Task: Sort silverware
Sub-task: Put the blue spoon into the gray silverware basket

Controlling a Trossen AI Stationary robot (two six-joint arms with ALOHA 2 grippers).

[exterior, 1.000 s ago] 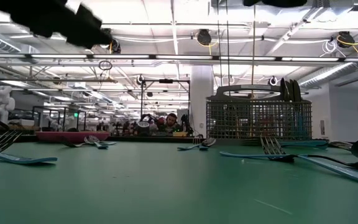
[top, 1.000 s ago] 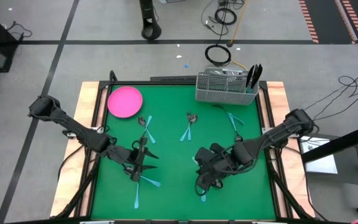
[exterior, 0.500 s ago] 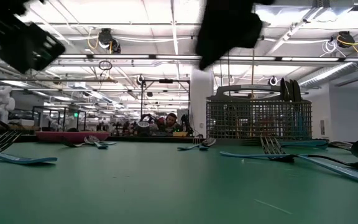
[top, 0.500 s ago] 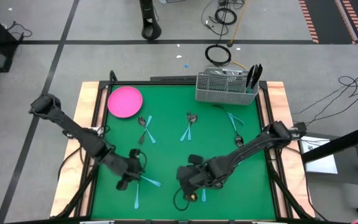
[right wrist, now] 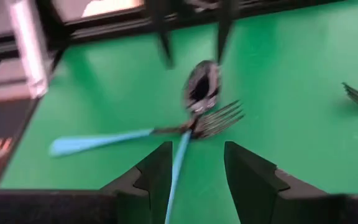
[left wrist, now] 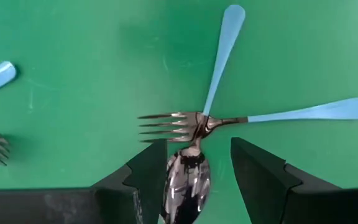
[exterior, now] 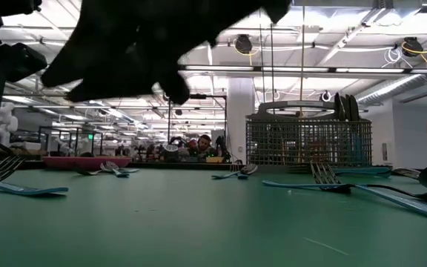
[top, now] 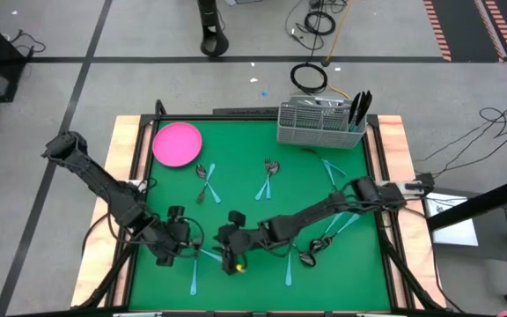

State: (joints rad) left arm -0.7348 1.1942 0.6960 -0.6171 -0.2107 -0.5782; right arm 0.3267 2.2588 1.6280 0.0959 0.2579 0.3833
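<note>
Green felt table [top: 245, 158] carries your scattered silverware, the mesh caddy [top: 319, 123] waiting at the far edge, and you are at the reach step: both arms converge near the front on a crossed blue-handled spoon [left wrist: 194, 165] and fork [left wrist: 185, 121]. Your left gripper [left wrist: 197, 180] and right gripper [right wrist: 197, 165] both stand open and empty above that pair, so next you should let one arm descend and pinch a single handle. The low view is partly blocked by dark arm, and the caddy's compartments are hard to make out.
</note>
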